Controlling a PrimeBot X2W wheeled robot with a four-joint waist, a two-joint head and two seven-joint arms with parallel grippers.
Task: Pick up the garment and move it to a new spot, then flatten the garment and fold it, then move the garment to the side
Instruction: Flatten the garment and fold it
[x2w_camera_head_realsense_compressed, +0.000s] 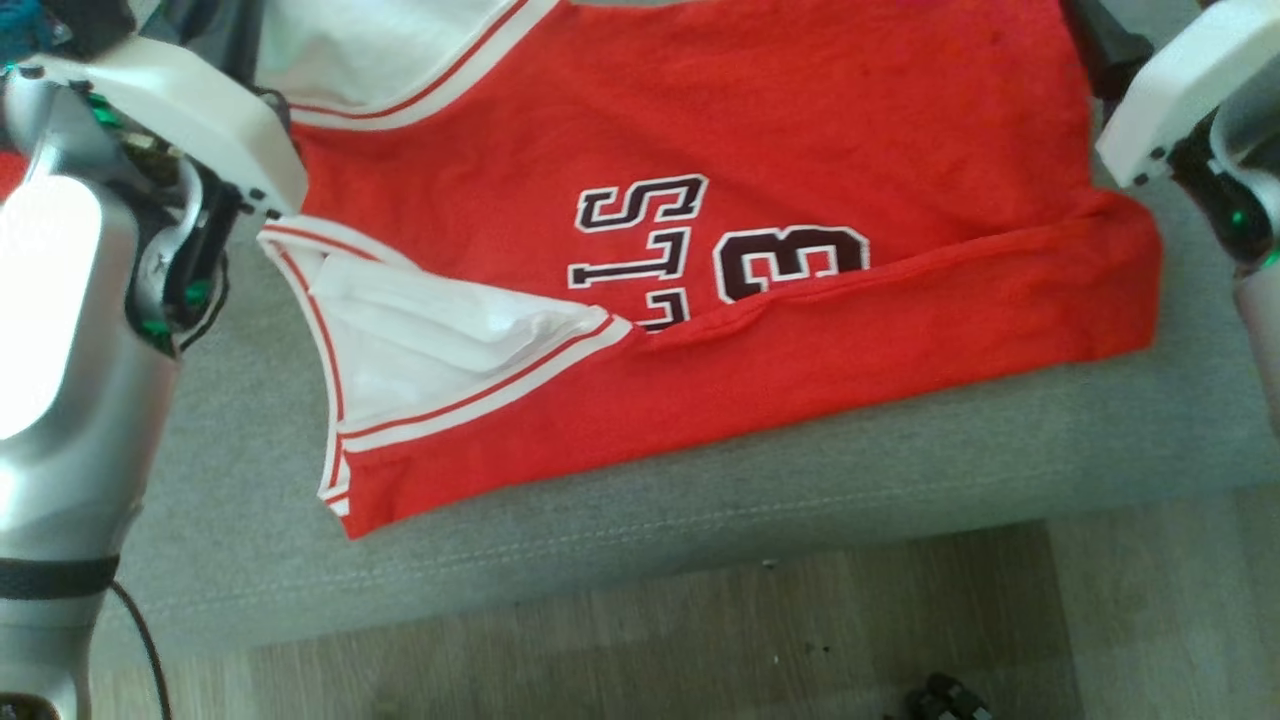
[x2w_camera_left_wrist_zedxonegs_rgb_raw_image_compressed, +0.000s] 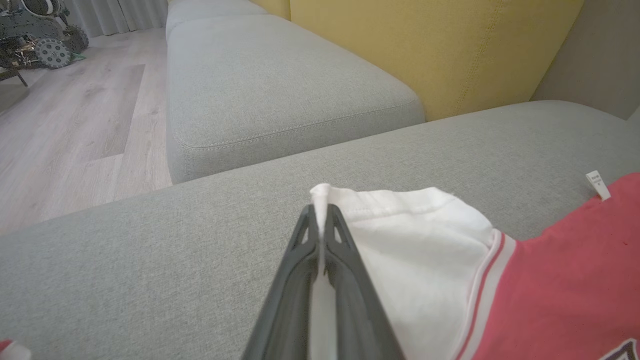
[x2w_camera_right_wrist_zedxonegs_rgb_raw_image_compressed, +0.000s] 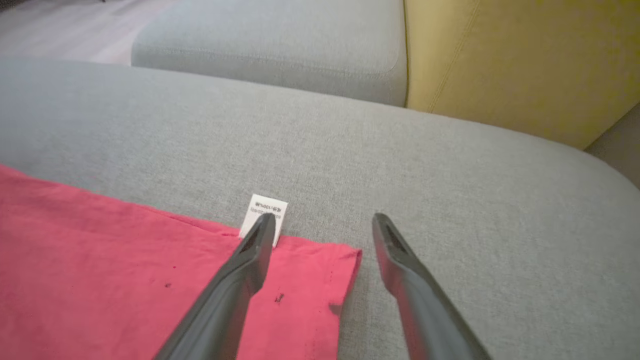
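Behind grey sofa seat (x2w_camera_head_realsense_compressed: 700, 500) stood yellow backrest (x2w_camera_left_wrist_zedxonegs_rgb_raw_image_compressed: 425, 50). On it red jersey (x2w_camera_head_realsense_compressed: 700, 150) lay part-folded; left gripper (x2w_camera_left_wrist_zedxonegs_rgb_raw_image_compressed: 320, 212) pinched its white edge, right gripper (x2w_camera_right_wrist_zedxonegs_rgb_raw_image_compressed: 324, 220) gaped.

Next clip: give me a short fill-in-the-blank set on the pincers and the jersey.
1. The left pincer is shut on the ____ part of the jersey.
2. The right pincer stands ____, straddling the jersey's corner.
3. The jersey lies on a ____ sofa cushion.
4. The backrest behind it is ____.
Missing words: white, open, grey, yellow.
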